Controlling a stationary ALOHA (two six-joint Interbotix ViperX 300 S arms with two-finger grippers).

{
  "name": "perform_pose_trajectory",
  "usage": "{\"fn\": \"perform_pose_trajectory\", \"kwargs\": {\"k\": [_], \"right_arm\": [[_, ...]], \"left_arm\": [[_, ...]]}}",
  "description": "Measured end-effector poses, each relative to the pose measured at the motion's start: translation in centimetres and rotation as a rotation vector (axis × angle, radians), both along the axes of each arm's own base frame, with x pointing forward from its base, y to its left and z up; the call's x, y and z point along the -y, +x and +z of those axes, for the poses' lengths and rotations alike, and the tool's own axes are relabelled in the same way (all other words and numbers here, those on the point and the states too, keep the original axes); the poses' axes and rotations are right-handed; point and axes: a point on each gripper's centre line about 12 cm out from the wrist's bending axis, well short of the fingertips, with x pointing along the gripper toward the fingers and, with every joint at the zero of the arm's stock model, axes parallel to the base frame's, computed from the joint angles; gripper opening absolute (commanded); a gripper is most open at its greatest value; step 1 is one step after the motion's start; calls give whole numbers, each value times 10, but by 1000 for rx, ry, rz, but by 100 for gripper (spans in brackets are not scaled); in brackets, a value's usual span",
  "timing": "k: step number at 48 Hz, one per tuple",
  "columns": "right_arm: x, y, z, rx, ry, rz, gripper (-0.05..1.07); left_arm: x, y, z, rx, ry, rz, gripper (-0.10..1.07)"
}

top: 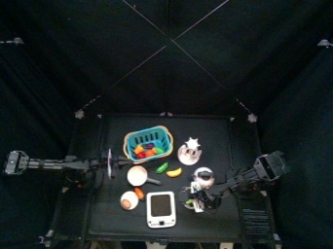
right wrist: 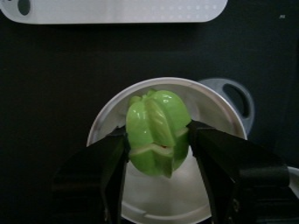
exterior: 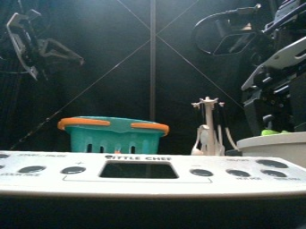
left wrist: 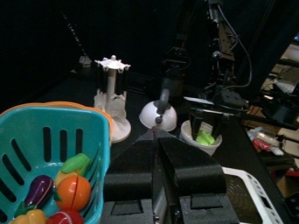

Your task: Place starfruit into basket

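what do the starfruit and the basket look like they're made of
The starfruit, between the right gripper jaws, looks like moulded plastic: uniform bright green, smooth ridges with a soft sheen. The basket also looks plastic: solid teal walls with clean moulded slots and an orange rim.

From high above I see a small black table [top: 111, 160] standing in the middle of a pen of black curtains [top: 53, 78] that close in on three sides. Thin pale lines cross behind the table and run to the corners of the pen. The light is dim and falls mostly on the table. Through the left wrist camera, past the curtains, I make out part of a cluttered room [left wrist: 271, 105] with cables and equipment, too dark and blurred to name in detail.
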Motion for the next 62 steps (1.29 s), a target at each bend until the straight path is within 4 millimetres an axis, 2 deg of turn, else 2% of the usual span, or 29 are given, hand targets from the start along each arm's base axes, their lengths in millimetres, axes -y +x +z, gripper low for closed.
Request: {"fn": "perform_pose_trajectory", "kwargs": {"k": [7, 16, 25, 34, 38, 39, 40, 42, 51, 62], "right_arm": [[0, 3, 24, 68, 23, -2, 56], [11, 8, 78, 243, 47, -11, 56], [50, 20, 124, 495, 38, -65, 56], [95, 40, 147, 722, 7, -114, 56], [123, 53, 147, 804, -1, -160, 56], [123, 53, 147, 804, -1, -160, 56], [137, 60, 145, 829, -4, -186, 56], [150, 67, 142, 847, -7, -211, 56], [201, 98, 126, 869, -38, -298, 57], [240, 131, 102, 834, -57, -362, 59]], "left_arm": [[0, 0, -1, -2, 0, 0, 41], [0, 0, 0, -1, 0, 0, 41], [0, 0, 0, 0, 0, 0, 41], [0, 0, 1, 3, 2, 0, 41], [0, 1, 4, 12, 1, 2, 41], [-1, 1, 5, 15, 2, 2, 41], [0, 1, 5, 15, 3, 2, 41], [-1, 1, 5, 17, 2, 3, 41], [-1, 1, 6, 20, 2, 3, 41], [1, 0, 0, 4, 1, -2, 41]]}}
